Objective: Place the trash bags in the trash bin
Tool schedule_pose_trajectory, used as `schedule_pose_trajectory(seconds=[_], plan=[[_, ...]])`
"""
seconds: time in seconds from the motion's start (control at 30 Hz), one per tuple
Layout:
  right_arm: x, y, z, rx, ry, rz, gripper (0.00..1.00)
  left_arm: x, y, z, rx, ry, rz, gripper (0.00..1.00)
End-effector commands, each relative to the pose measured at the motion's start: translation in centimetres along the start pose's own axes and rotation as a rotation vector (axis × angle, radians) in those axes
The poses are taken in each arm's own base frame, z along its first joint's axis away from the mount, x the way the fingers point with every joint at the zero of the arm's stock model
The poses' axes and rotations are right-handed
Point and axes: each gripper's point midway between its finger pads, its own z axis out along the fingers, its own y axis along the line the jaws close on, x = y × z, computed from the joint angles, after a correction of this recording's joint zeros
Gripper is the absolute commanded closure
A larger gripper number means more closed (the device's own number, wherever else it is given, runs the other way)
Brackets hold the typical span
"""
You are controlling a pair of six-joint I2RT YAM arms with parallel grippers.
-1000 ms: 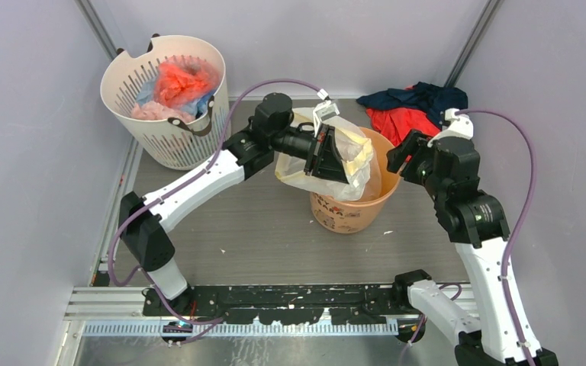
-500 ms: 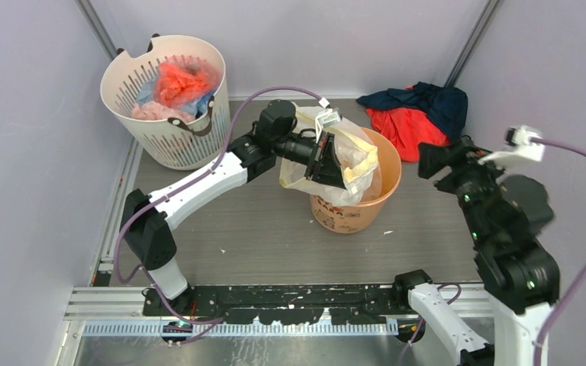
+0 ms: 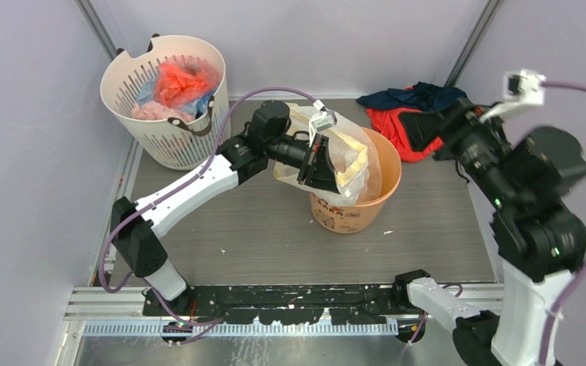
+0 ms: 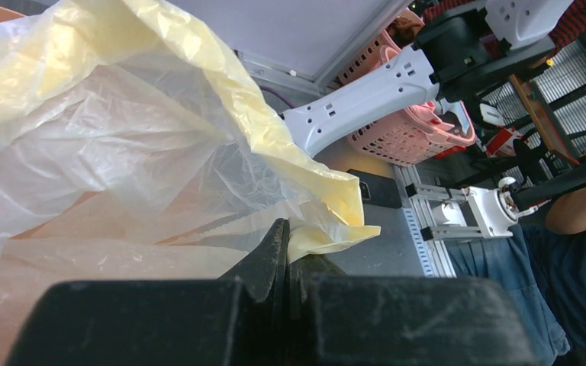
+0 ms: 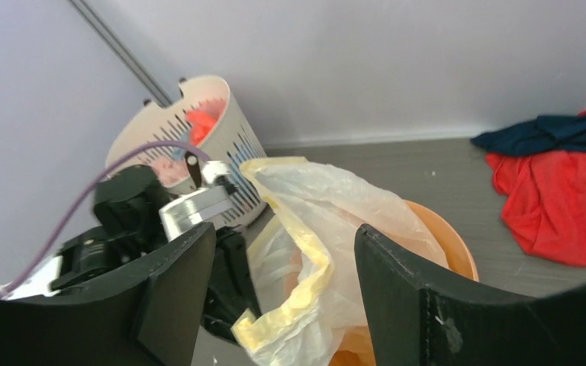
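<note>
The left arm stretches over the table, its left gripper pinched tight on the one pale-yellow trash bag, which drapes over the rim of the single orange trash bin, perhaps partly inside. The right arm stands high, the right gripper spread wide and empty. Behind sit one white slotted basket and one red-and-navy cloth heap.

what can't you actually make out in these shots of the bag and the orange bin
Inside of the trash bin: top view, covered by the trash bag and the left jaws.
Print on the bin's side: top view, too small to read.
Bin's lower half: right wrist view, cut off by the bottom edge.
How much film the shut left jaws pinch: left wrist view, hidden by the jaws themselves.
</note>
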Motion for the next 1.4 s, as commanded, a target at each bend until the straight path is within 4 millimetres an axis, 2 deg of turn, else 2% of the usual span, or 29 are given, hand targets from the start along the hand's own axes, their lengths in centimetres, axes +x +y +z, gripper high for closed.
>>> schedule_pose_trajectory(seconds=[0.0, 0.23, 0.43, 0.6, 0.73, 0.9, 1.1, 1.37], plan=[[3.4, -1.1, 3.9, 0.019, 0.166, -0.005, 0.28, -1.2, -3.6, -1.6, 0.006, -0.005, 0.106, 1.0], [7.1, -2.0, 9.2, -0.026, 0.299, -0.034, 0.3, -0.1, -3.6, -2.1, -0.022, 0.045, 0.119, 1.0], [8.5, -1.8, 10.8, -0.085, 0.328, -0.052, 0.3, 0.2, -2.2, -1.7, -0.044, 0.075, 0.103, 1.0], [9.5, -1.1, 11.4, -0.149, 0.369, -0.05, 0.3, 0.2, -1.6, -1.4, -0.05, 0.08, 0.101, 1.0], [10.8, -0.5, 11.3, -0.197, 0.417, -0.064, 0.35, 0.0, -1.1, -1.1, -0.055, 0.09, 0.103, 1.0], [11.9, -0.7, 11.1, -0.18, 0.444, -0.127, 0.35, -0.8, -0.7, -0.7, -0.05, 0.105, 0.111, 1.0], [13.7, -1.8, 11.5, -0.094, 0.49, -0.218, 0.35, -0.9, 0.1, 0.2, -0.042, 0.136, 0.107, 1.0], [14.8, -3.2, 12.2, -0.028, 0.526, -0.264, 0.36, -0.6, 0.3, 1.1, -0.036, 0.155, 0.106, 1.0]])
